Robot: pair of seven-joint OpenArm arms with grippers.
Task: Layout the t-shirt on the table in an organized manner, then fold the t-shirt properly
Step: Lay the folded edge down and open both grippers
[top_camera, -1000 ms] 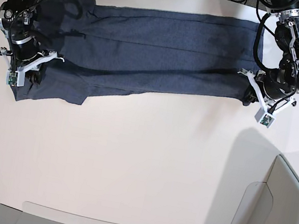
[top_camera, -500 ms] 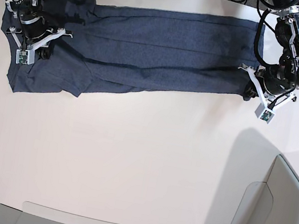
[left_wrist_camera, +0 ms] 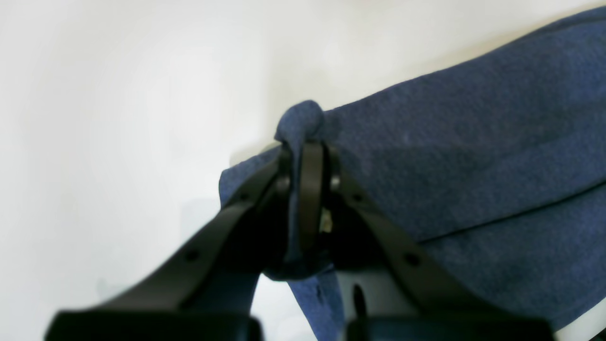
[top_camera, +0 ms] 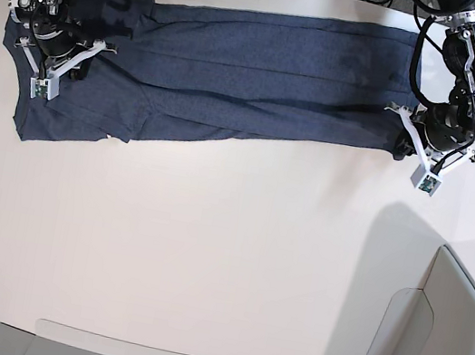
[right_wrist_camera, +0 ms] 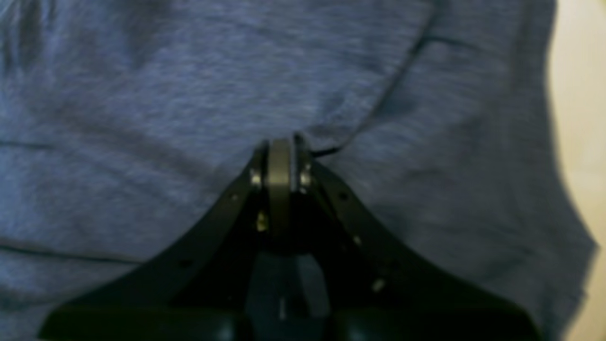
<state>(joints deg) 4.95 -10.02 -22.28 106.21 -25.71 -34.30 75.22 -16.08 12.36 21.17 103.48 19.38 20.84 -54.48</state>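
Cloth showed in both wrist views. In the left wrist view, the left gripper (left_wrist_camera: pixel 307 156) had its jaws clenched on a bunched corner of the t-shirt (left_wrist_camera: pixel 473 156), pale worktop (left_wrist_camera: pixel 118 118) behind. In the right wrist view, the right gripper (right_wrist_camera: pixel 280 158) pinched a ridge of the shirt's cloth. In the base view the shirt lay stretched across the worktop's far side, sagging between both grips: soft, light, best held at edges. Compared with a second earlier, it had shifted farther back and lay tauter.
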